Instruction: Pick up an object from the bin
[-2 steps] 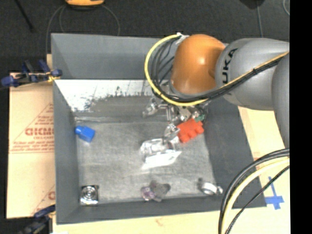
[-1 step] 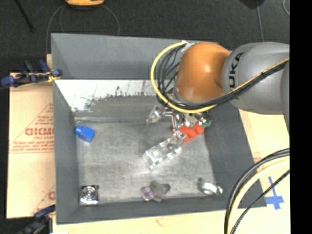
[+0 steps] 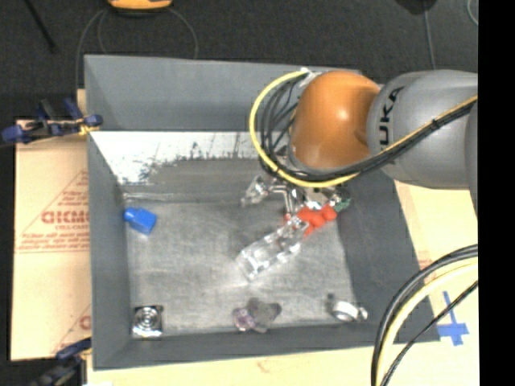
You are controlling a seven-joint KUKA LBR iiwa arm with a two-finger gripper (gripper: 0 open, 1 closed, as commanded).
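Observation:
My gripper (image 3: 270, 191) hangs under the arm's orange cover, over the back middle of the bin floor. Just to its right lies a small red-orange piece (image 3: 315, 215) with a bit of green (image 3: 343, 205) beside it. A clear plastic object (image 3: 267, 254) lies slanted right below the gripper, its upper end close to the gripper's metal parts. Whether anything is held is hidden by the cover.
A blue block (image 3: 139, 219) rests at the left wall. Along the front wall sit a round silver piece (image 3: 147, 320), a grey-purple lump (image 3: 256, 315) and a metal ring-like part (image 3: 345, 310). The arm spans the bin's back right.

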